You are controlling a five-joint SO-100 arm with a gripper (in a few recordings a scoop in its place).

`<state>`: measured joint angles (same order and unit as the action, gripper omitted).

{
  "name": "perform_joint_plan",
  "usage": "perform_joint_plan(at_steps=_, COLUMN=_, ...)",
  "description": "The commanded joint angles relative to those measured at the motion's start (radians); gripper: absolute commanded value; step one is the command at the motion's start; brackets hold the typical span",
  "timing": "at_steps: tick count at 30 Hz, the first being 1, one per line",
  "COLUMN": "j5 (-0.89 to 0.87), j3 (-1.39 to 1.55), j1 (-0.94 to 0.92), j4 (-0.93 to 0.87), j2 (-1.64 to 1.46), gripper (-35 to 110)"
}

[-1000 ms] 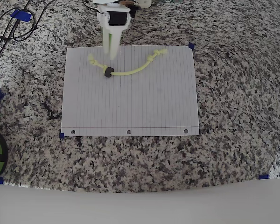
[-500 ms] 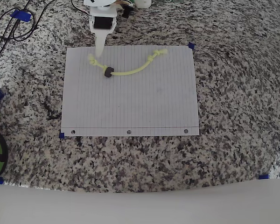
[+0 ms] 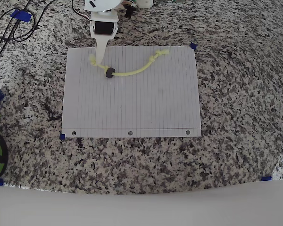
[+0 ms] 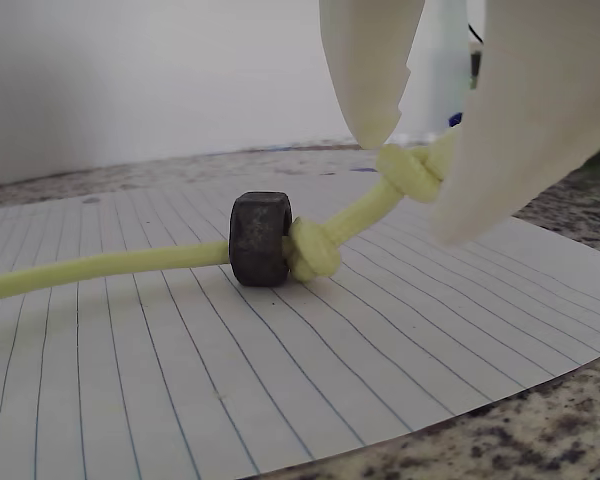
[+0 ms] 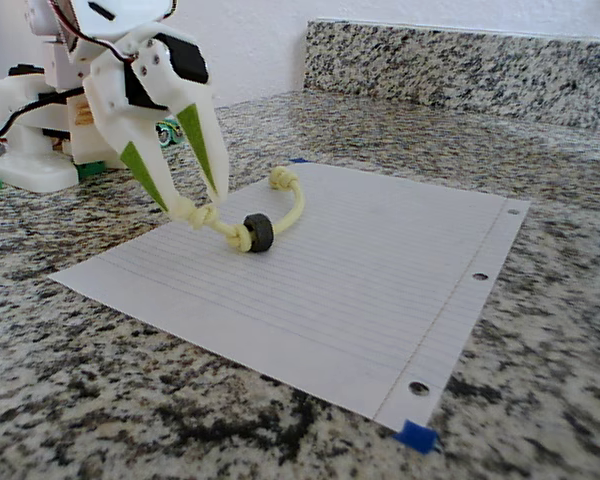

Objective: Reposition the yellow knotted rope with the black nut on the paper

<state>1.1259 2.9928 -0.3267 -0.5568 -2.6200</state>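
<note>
In the fixed view the gripper (image 5: 192, 208) straddles the end knot of the yellow knotted rope (image 5: 280, 205), fingers narrowly apart. The black nut (image 5: 257, 233) sits at its 4 o'clock on the paper (image 5: 380, 290) (overhead hides this gap).

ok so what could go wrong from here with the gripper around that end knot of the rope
The white two-finger gripper straddles the end knot of the thin yellow knotted rope with its jaws open, so closing off-centre could squeeze the knot out. The small black ring-shaped nut sits against the next knot and is loose on the cord, so a lift may let it slide along the rope. The fingertips are low, and could snag the white lined paper.
</note>
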Motion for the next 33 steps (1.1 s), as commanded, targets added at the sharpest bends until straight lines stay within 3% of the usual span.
perform_joint_plan(at_steps=1, j5=0.012, j3=-0.046, j1=-0.009, j4=0.048, j2=0.028, gripper=41)
perform_joint_plan(at_steps=10, j5=0.038, j3=-0.097, j1=-0.020, j4=0.101, j2=0.120, gripper=27)
perform_joint_plan(at_steps=23, j5=0.066, j3=-0.114, j1=-0.043, j4=0.150, j2=0.184, gripper=38)
perform_joint_plan(at_steps=33, j5=0.066, j3=-0.114, j1=-0.012, j4=0.160, j2=0.216, gripper=38)
